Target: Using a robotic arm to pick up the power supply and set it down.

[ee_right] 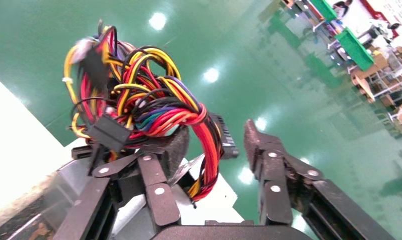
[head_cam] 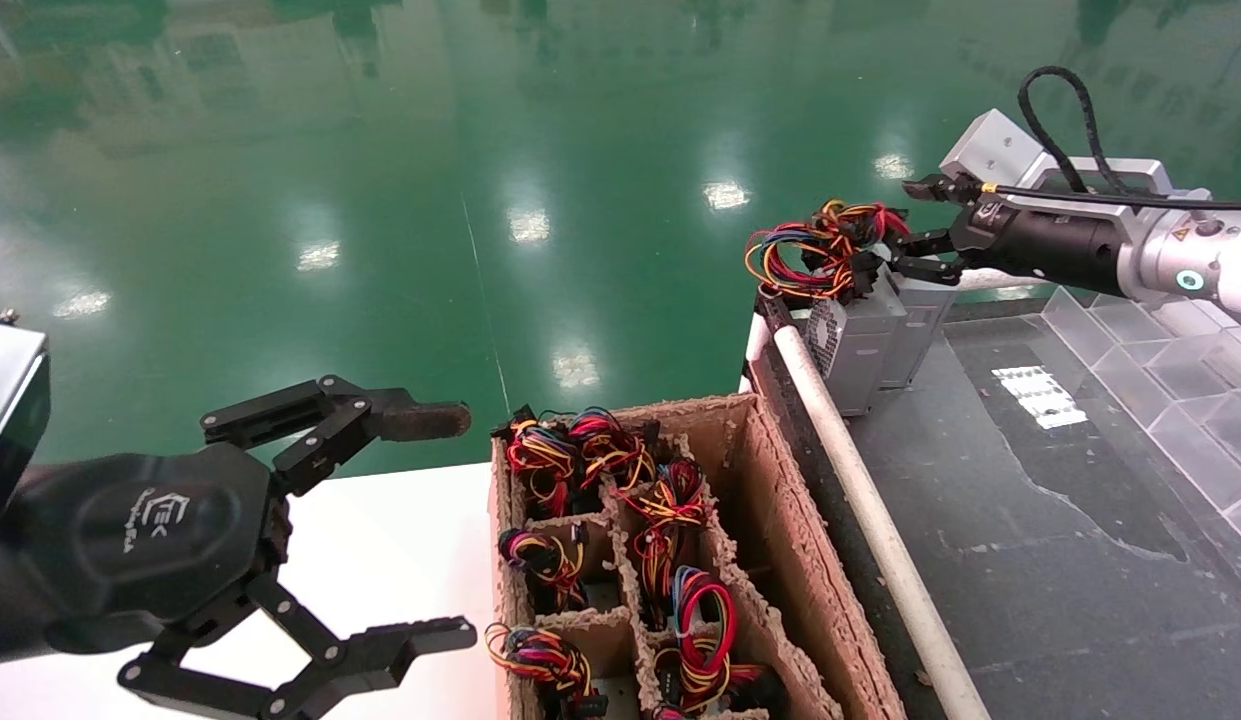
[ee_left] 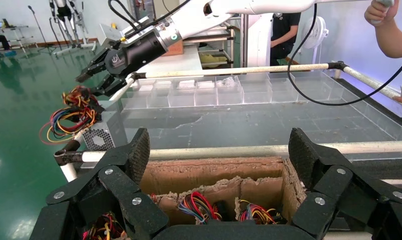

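Two grey boxes stand side by side at the far left corner of the dark table [head_cam: 1030, 520]. The power supply [head_cam: 918, 325] is the right-hand one, with a tight red and yellow wire bundle [head_cam: 868, 226] on top. My right gripper [head_cam: 922, 228] hovers over it, open, one finger above the wires and one at the box top. In the right wrist view the bundle [ee_right: 138, 107] drapes over one finger [ee_right: 173, 145], and a red strand hangs between the apart fingers of the right gripper [ee_right: 216, 137]. My left gripper [head_cam: 435, 528] is parked open at the near left.
The other grey box [head_cam: 855, 345] has a mesh vent and a looser wire coil [head_cam: 795, 255]. A cardboard divider crate [head_cam: 760, 500] of wire bundles sits beside the table's white rail [head_cam: 870, 520]. Clear plastic bins [head_cam: 1160, 370] line the right. A person [ee_left: 394, 25] stands beyond.
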Motion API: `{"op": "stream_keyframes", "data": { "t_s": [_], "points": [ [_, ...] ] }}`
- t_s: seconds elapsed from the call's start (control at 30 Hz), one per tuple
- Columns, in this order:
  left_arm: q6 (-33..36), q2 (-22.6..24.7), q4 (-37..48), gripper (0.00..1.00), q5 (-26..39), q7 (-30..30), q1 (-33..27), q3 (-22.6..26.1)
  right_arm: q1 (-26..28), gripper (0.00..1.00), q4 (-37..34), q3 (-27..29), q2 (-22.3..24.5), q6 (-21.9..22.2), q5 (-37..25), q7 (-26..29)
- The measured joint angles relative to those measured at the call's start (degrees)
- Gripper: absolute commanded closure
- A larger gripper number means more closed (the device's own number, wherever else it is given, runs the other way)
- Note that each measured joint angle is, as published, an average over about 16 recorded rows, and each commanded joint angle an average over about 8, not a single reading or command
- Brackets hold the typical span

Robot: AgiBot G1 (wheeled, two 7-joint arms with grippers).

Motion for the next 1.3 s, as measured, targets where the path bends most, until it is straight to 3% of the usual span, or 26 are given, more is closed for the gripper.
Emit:
{"op": "stream_keyframes", "data": {
  "t_s": [0.7,1.3],
  "points": [
    [-0.01,-0.01,0.01,0.0,-0.02,0.01,0.0,0.01,-0.3,0.0,0.31,5.52,6.7,-9.8,8.69,8.5],
    [-0.01,-0.02,0.03,0.0,-0.04,0.02,0.0,0.03,-12.64,0.0,20.41,7.61,12.89,-16.75,18.04,18.44]
  ]
}}
